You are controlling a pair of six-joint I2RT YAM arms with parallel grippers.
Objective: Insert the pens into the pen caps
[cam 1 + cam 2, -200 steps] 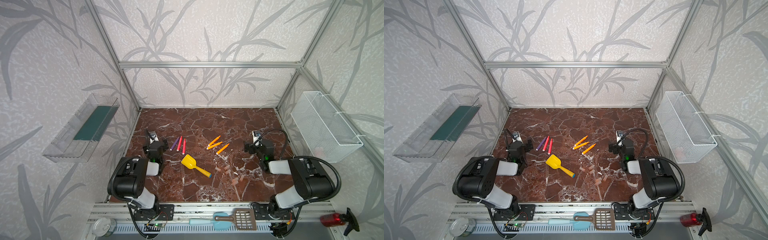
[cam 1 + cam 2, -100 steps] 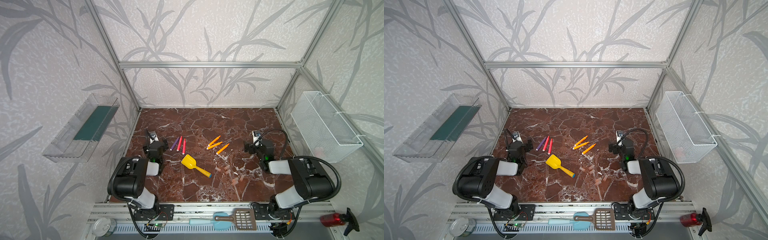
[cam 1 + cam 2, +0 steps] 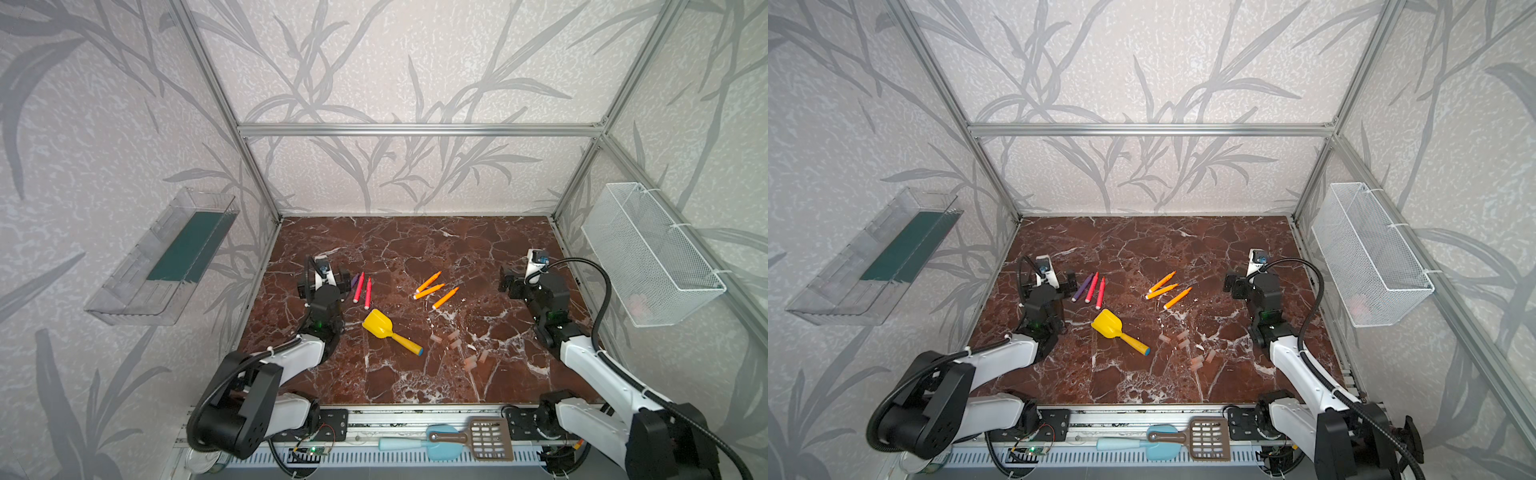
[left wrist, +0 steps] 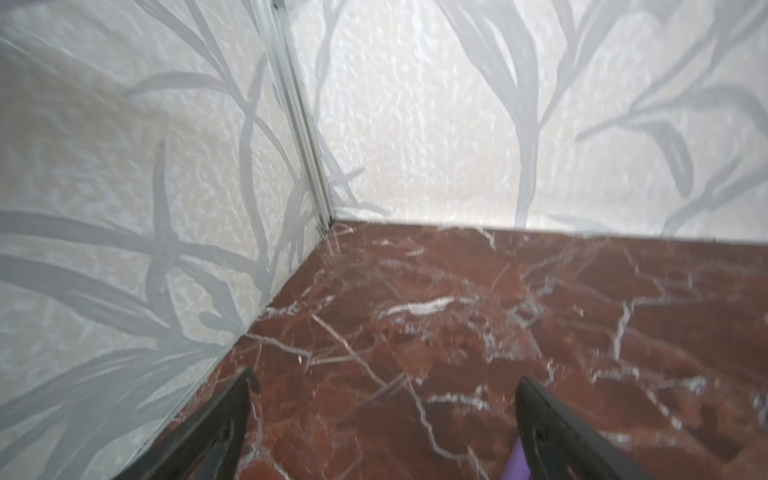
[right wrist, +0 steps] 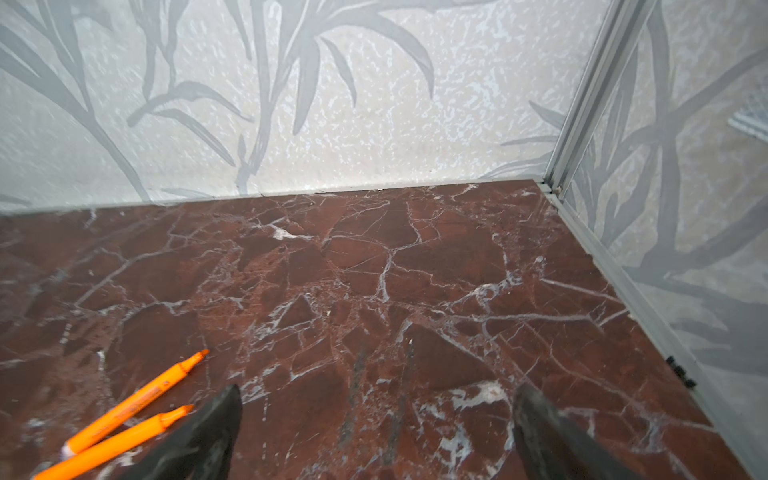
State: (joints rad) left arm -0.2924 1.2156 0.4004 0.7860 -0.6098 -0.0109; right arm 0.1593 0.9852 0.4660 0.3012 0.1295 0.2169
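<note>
In both top views three orange pens (image 3: 429, 291) (image 3: 1162, 291) lie fanned at the middle of the marble floor. Two pinkish-red pens (image 3: 358, 287) (image 3: 1091, 287) and a purple pen (image 3: 1082, 287) lie further left. Several pinkish-clear pen caps (image 3: 456, 343) (image 3: 1183, 343) are scattered nearer the front. My left gripper (image 3: 323, 282) (image 4: 386, 380) is raised and open just left of the purple pen (image 4: 517, 461), nothing between its fingers. My right gripper (image 3: 525, 276) (image 5: 379, 390) stands open and empty at the right, with two orange pens (image 5: 133, 401) off to one side.
A yellow toy shovel (image 3: 376, 324) with an orange handle lies between the red pens and the caps. A clear tray (image 3: 166, 262) hangs on the left wall and a white wire basket (image 3: 648, 253) on the right wall. Spatulas (image 3: 469, 434) lie on the front rail.
</note>
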